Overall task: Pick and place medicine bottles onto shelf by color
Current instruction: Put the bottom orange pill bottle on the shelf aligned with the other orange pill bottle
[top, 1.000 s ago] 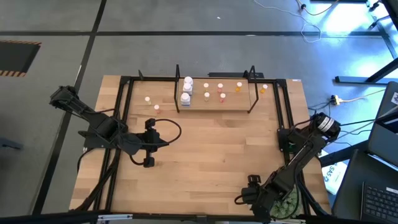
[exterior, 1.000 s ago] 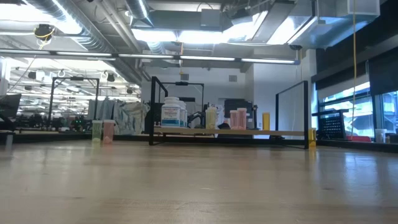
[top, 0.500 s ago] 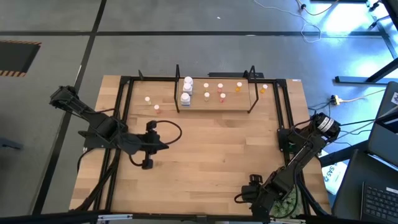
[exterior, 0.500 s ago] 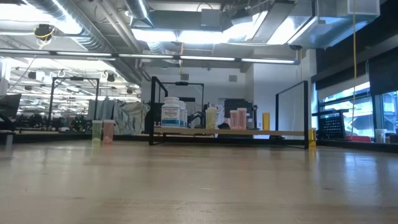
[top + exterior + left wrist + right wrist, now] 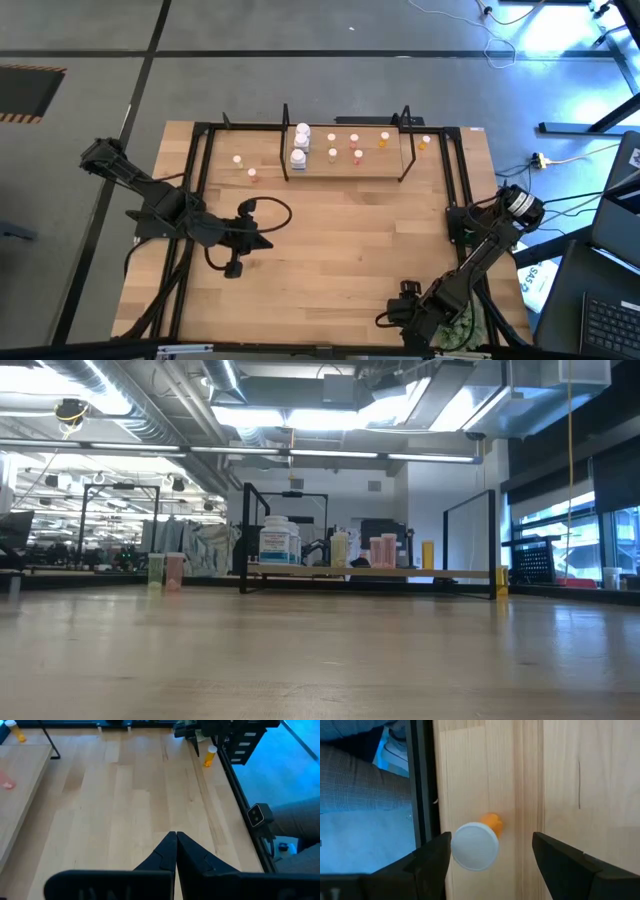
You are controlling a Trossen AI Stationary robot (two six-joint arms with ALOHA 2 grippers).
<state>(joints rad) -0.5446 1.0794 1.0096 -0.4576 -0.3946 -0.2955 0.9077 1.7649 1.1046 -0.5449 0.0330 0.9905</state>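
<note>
1. High view: a wooden table (image 5: 330, 250) fills the centre of the frame. The shelf (image 5: 345, 158) sits at upper centre and carries several bottles: chunky white ones (image 5: 300, 145) stacked close at its left end, then two pale ones (image 5: 332, 153), two pink ones (image 5: 354, 150) and an orange one (image 5: 383, 140), apparently grouped by colour. Two small bottles (image 5: 244, 167) stand on the table left of the shelf, and another orange bottle (image 5: 424, 142) stands just right of it, so with the one at the right gripper four seem left to sort. The left gripper (image 5: 262, 241) is at centre left, far from any bottle. The right gripper (image 5: 392, 318) is at the lower right edge.

2. Low view: the shelf (image 5: 370, 572) appears in the distance at centre, with a white bottle (image 5: 279, 544) and pink bottles (image 5: 383, 551) on it. Two bottles (image 5: 165, 571) stand to its left. Neither arm shows.

3. Left wrist view: the left gripper (image 5: 176, 837) has its fingers pressed together, holding nothing, over bare wood. One orange bottle (image 5: 210, 755) stands at upper right beside the black frame (image 5: 235, 785).

4. Right wrist view: the right gripper (image 5: 492, 849) has its fingers spread wide, either side of an orange bottle with a white cap (image 5: 476, 845), seen from above. The fingers do not touch it, which suggests a grasp is being lined up.
</note>
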